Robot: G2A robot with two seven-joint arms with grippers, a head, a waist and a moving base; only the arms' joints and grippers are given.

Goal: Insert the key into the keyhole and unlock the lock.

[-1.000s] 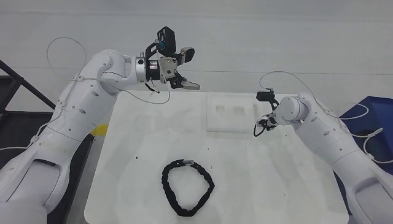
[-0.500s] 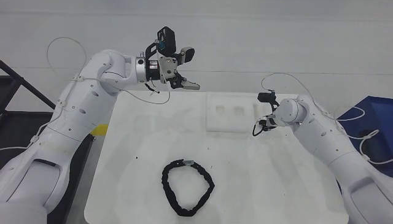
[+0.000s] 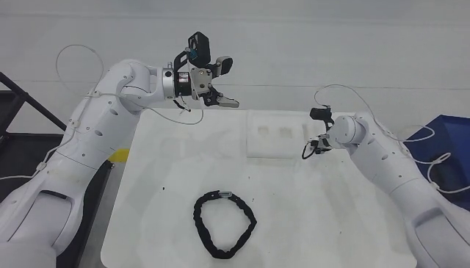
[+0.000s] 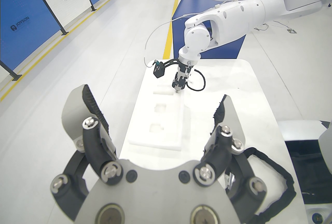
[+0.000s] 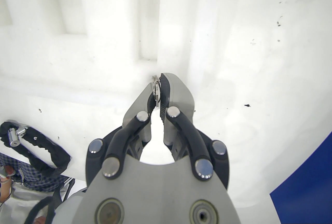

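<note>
The right end effector (image 5: 157, 82) is pinched shut on the small silver key (image 5: 156, 95) at the edge of the white foam tray (image 5: 103, 59). I think it should grip tight and lift straight up so the key does not slip. The black chain lock (image 3: 200, 220) lies well apart, nearer the front of the surface (image 3: 330, 216), so the key should go over slowly with its tip lined up with the shiny lock end (image 5: 14, 135). The left end effector (image 4: 155, 99), wide open and empty, could hold the lock steady.
</note>
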